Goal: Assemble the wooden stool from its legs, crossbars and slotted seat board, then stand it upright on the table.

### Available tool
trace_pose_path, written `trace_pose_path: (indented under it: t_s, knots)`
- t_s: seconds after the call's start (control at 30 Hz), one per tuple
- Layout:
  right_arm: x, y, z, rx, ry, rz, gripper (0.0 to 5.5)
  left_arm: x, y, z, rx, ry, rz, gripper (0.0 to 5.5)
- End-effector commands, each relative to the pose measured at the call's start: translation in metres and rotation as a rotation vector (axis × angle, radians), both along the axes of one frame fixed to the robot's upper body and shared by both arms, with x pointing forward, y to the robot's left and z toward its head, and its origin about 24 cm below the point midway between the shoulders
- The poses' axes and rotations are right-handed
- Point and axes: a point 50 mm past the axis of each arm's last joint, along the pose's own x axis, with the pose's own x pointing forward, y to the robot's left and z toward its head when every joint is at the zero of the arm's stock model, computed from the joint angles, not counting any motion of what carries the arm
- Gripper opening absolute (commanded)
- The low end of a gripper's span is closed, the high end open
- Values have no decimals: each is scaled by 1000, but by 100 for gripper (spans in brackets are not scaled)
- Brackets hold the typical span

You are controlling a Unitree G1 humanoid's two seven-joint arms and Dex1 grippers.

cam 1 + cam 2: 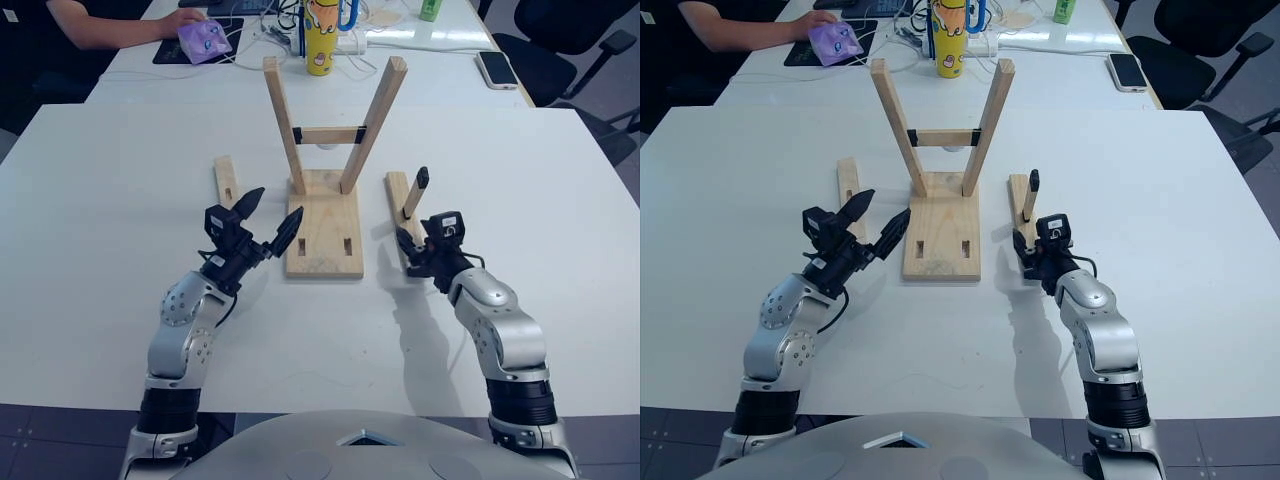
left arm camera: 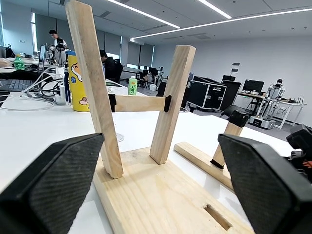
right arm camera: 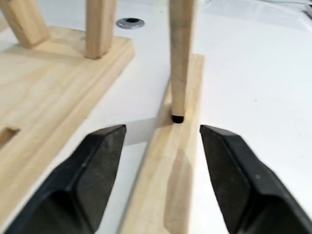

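The slotted seat board [image 1: 325, 240] lies flat mid-table. Two legs [image 1: 283, 120] [image 1: 372, 122] stand up from its far end, joined by a crossbar [image 1: 328, 135]. A loose leg [image 1: 226, 180] lies left of the board. Another leg [image 1: 400, 200] lies to its right, with a crossbar [image 1: 415, 192] sticking up from it. My left gripper [image 1: 274, 207] is open just left of the board's near half, and its pads [image 2: 53, 185] frame the board. My right gripper [image 3: 163, 131] is open, its fingers [image 3: 97, 161] straddling the near end of the right leg [image 3: 178, 146].
A second table behind holds a yellow cup [image 1: 320, 40], a phone [image 1: 497, 68], cables and a purple object [image 1: 203, 40] under a person's hand. Black chairs [image 1: 560, 45] stand at the far right. Bare white tabletop [image 1: 100, 220] surrounds the parts.
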Motion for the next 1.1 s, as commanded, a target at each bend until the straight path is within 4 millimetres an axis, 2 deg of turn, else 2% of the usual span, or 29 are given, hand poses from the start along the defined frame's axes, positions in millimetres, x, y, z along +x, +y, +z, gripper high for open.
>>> trace_pose_path:
  t_s: [0.03, 0.2, 0.37, 0.63, 0.73, 0.83, 0.97, 1.03, 1.1]
  knots:
    - [2, -1, -6, -11, 44, -42, 349, 3, 0, 2, 16, -2, -16, 433]
    - [13, 6, -12, 3, 89, -56, 365, 4, -1, 1, 16, 2, -18, 433]
    - [10, 9, -24, 6, 180, -58, 365, 6, -1, 0, 23, 3, -11, 433]
    - [10, 2, -29, -14, 212, -40, 246, 5, 3, -2, 43, 3, 4, 433]
    - [14, 0, -21, 17, 149, -34, 209, 6, 6, -2, 59, 3, 14, 433]
    - [18, -7, -11, -12, 86, 8, 205, 5, 8, -4, 79, 11, 2, 433]
    - [26, -35, 12, -43, 36, 2, 205, 1, 14, -8, 126, 21, 56, 433]
    - [24, -43, 23, -46, 37, 131, 205, 0, 15, -12, 152, 27, 89, 433]
    - [21, -47, 32, -40, 66, 358, 205, -1, 17, -15, 168, 30, 112, 433]
